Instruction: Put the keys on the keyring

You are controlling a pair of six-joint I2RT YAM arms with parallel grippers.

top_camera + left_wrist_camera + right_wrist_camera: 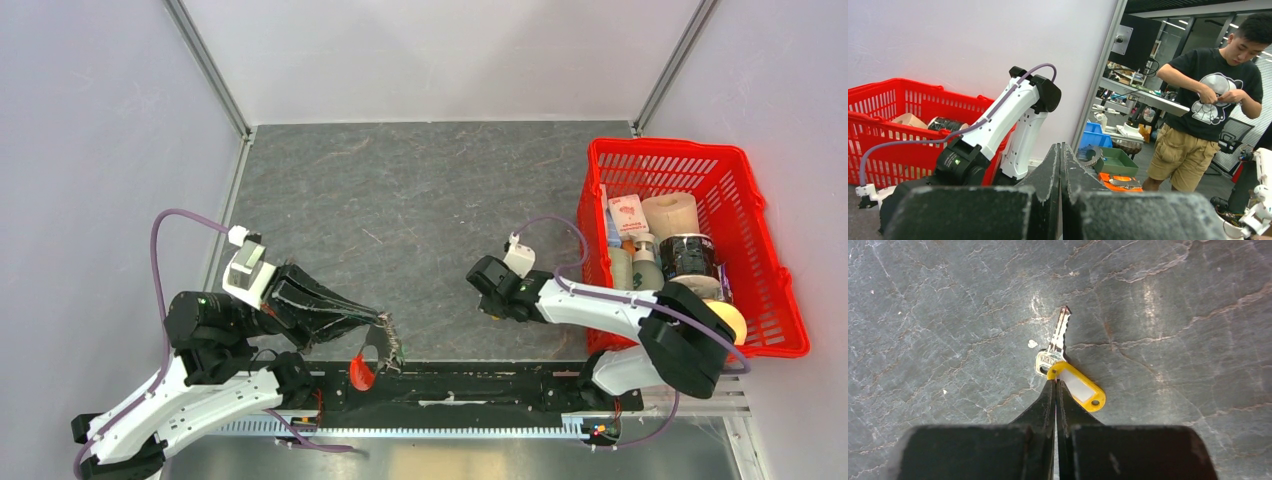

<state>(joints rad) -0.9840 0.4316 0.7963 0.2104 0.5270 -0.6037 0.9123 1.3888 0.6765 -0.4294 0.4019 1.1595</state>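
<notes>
A small metal key with a yellow tag (1077, 386) lies flat on the grey tabletop (1173, 315), its blade pointing away from me. My right gripper (1055, 382) points down at a slant, its tips pressed together at the tag's end beside the key's head. From above, the right gripper (492, 303) covers the key. The keyring (386, 346) hangs from my left gripper (384, 326) near the table's front edge, its red fob (360, 373) dangling below. In the left wrist view the left gripper (1061, 146) is shut and the ring shows just right of its fingertips.
A red basket (690, 150) of bottles and rolls stands at the right, close behind the right arm. A black rail (480, 385) runs along the near edge under the fob. White walls close in the table's left, back and right sides.
</notes>
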